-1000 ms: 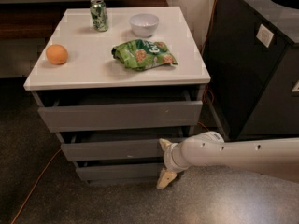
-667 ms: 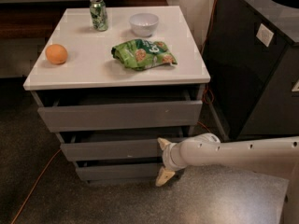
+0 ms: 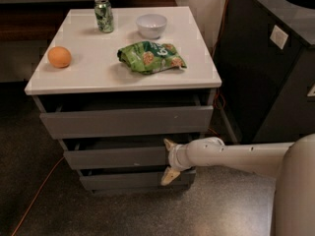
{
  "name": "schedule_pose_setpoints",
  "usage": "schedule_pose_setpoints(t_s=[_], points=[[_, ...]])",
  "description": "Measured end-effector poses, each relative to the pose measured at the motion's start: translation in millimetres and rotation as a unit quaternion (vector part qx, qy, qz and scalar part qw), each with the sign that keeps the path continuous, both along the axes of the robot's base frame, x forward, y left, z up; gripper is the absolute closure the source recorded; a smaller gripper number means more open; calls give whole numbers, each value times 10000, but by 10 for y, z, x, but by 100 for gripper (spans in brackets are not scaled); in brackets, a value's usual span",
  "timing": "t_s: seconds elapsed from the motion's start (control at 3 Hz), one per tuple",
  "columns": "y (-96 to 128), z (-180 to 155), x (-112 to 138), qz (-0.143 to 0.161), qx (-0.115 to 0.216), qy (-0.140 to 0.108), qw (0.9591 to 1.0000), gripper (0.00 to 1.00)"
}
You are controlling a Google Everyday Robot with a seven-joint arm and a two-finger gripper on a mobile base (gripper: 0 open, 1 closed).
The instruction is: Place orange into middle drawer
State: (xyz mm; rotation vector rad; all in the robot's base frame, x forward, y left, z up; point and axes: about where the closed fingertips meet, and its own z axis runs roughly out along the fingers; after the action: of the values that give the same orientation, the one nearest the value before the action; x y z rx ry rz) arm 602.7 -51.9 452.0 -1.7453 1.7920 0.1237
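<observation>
Found the orange (image 3: 59, 57) lying on the white cabinet top (image 3: 98, 75), near its left edge, well apart from the gripper. Noted a green can (image 3: 104, 14) upright at the back, a white bowl (image 3: 151, 25) to its right, and a green snack bag (image 3: 151, 56) lying flat in front of the bowl. Saw the gripper (image 3: 168, 160) low at the front of the cabinet, reaching in from the right on a pale arm (image 3: 236, 156). Saw its two fingers spread wide and holding nothing, one tip just above the front of the middle drawer (image 3: 113, 158), the other below it, against the bottom drawer (image 3: 123, 181) (straddling the middle front near its right end). Possibly touching that panel; could not tell for sure. Found the middle drawer out only slightly, a dark gap above its front, and the top drawer (image 3: 125, 122) likewise a little out. Noted a dark cabinet (image 3: 256, 68) to the right and an orange cable (image 3: 34, 200) on the floor at lower left.
</observation>
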Motion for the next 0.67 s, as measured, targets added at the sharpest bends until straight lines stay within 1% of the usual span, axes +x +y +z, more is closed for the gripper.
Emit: schedule_pose_setpoints(t_s=[0.33,0.67], points=[[5,-95,208,-110,52,-26,9999,0],[15,-168,324,-178,48,-34,9998,5]])
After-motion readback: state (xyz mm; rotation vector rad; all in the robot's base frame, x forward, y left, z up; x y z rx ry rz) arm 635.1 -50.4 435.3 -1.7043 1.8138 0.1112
